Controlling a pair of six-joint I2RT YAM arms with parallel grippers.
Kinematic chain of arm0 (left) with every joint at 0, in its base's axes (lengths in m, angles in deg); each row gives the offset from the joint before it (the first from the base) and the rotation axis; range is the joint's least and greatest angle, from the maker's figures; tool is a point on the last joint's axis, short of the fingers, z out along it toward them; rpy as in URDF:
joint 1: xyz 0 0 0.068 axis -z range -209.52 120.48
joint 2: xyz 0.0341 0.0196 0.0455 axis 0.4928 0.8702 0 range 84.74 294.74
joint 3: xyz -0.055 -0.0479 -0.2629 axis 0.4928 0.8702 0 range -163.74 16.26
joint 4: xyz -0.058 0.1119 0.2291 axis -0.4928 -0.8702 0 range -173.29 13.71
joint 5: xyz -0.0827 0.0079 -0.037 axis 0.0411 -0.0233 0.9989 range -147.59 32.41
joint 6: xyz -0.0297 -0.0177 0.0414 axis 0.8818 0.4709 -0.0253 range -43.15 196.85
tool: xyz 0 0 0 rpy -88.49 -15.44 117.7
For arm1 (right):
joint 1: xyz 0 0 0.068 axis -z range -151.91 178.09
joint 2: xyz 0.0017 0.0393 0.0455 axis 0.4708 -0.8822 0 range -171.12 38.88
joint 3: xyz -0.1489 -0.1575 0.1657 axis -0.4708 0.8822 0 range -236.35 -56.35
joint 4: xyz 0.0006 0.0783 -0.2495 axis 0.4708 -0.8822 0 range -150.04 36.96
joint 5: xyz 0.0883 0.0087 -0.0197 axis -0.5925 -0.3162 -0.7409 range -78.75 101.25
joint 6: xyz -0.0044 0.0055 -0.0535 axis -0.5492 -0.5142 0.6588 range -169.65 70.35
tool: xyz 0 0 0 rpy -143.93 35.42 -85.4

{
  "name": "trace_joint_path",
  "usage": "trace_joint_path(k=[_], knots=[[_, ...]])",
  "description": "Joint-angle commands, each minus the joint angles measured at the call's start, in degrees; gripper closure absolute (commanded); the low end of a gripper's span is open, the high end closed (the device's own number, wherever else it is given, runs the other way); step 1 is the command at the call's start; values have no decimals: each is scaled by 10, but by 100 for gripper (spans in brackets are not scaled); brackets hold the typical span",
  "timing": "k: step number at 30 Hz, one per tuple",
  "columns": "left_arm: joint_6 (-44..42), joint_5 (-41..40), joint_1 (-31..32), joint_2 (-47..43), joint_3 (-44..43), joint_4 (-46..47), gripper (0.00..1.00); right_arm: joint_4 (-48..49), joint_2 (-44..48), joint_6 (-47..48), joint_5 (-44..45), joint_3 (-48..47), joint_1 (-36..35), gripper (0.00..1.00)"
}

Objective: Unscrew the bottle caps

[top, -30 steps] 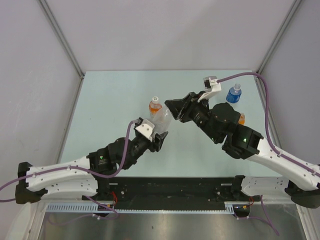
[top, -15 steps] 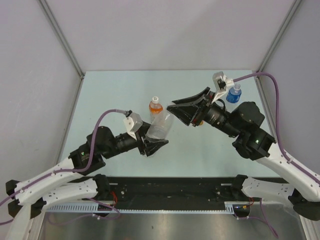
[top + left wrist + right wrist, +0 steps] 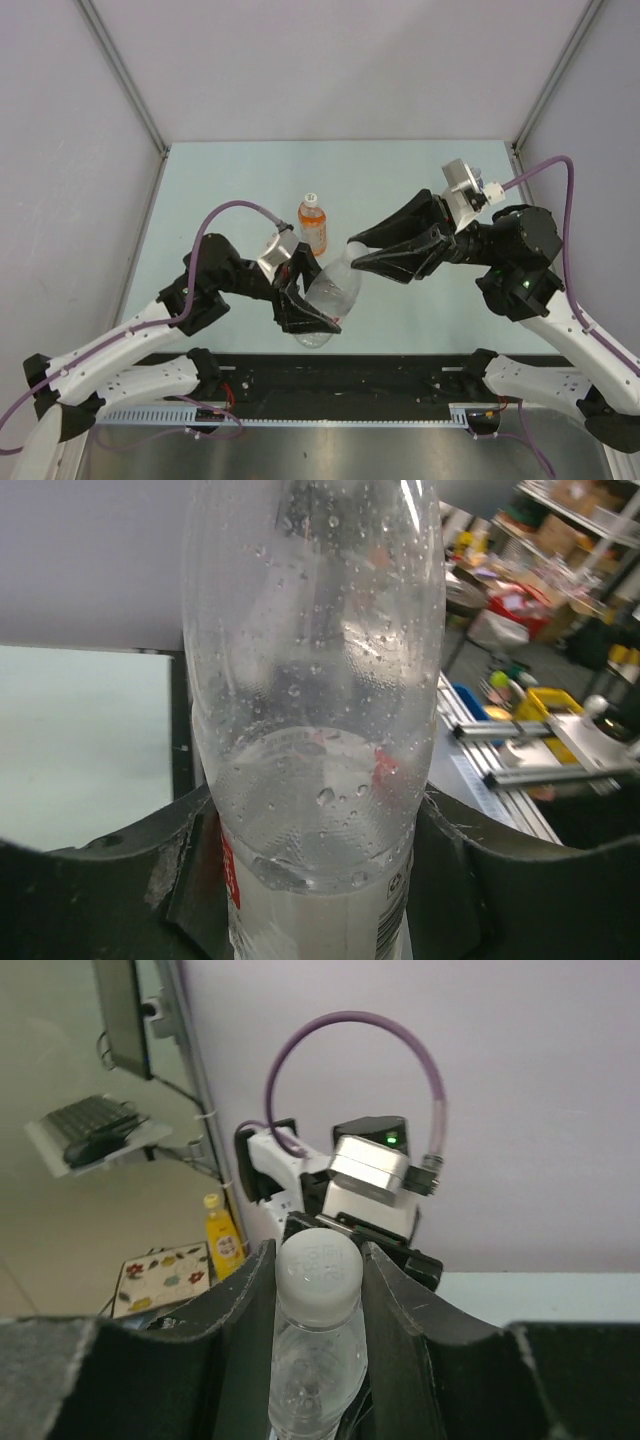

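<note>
Holds the clear bottle [image 3: 340, 285] in the left gripper [image 3: 310, 298], jaws closed on the lower body. Reaches it from 9 o'clock in the top view, arm bent across the near part of the table [image 3: 220, 200]. Keeps the bottle tilted: base toward 7 o'clock, over the table's near edge, and neck toward 1 o'clock. Holds the base clear of the table.

Shows, in the left wrist view, dark fingers [image 3: 130, 880] pressed against both sides of the bottle. Shows also droplets on the clear wall and a white label with a red mark low on the body.

Meets the neck with the right gripper [image 3: 355, 250], stretched in from 3 o'clock. Pinches the white cap [image 3: 318, 1278] between two black fingers [image 3: 240, 1330], one at 9 o'clock of it and one at 3 o'clock in the right wrist view, both touching its side. Leaves the cap seated on the neck, top face turned to that camera, with the clear shoulder of the bottle visible just below it.

Has the orange-drink bottle [image 3: 314, 228] standing upright on the table at 11 o'clock from the clear bottle, near it but apart. Carries its own small cap [image 3: 311, 199], white, on top at the 12 o'clock end, with neither gripper touching it.
</note>
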Motion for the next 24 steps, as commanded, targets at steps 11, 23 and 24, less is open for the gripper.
trace_joint_path(k=[11, 23, 24], knots=[[155, 243, 2, 101, -54, 288, 100, -6, -30, 38, -298, 12, 13, 100], [255, 268, 2, 159, -55, 454, 100, -31, -48, 74, -378, 12, 11, 100], [275, 269, 3, 163, -54, 469, 100, -32, -51, 75, -383, 12, 11, 100]])
